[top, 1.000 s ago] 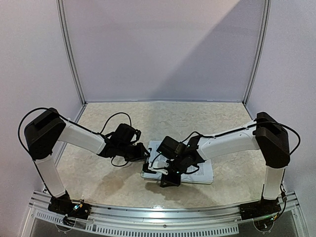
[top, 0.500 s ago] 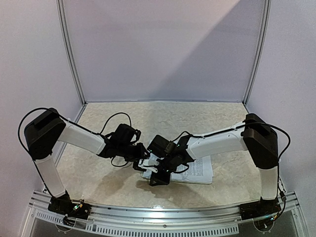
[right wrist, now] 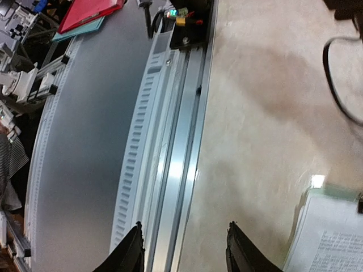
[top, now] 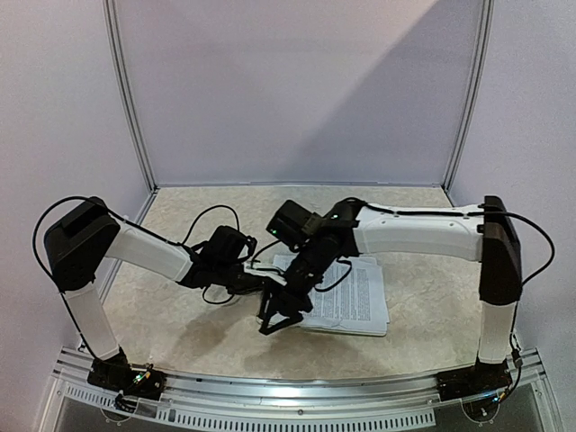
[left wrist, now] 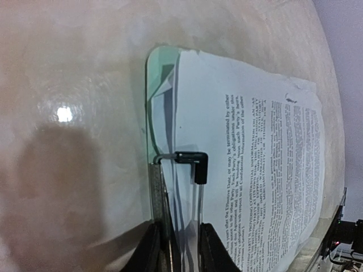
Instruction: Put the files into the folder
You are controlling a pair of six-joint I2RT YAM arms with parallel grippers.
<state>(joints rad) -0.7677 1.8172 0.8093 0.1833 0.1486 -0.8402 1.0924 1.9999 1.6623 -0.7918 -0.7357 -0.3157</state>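
Beige marbled table [top: 180,335], aluminium rail [top: 297,389]

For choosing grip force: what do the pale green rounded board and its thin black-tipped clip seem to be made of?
The pale green rounded board: probably translucent glossy plastic; shadows show through it. The thin black-tipped clip: likely grey metal wire with a black plastic cap.

The files [top: 346,297], white sheets covered in small black print, lie flat in a slightly uneven stack on the pale mint-green folder [left wrist: 152,73], one short edge at its black clip [left wrist: 193,161], a green rim showing beside them.
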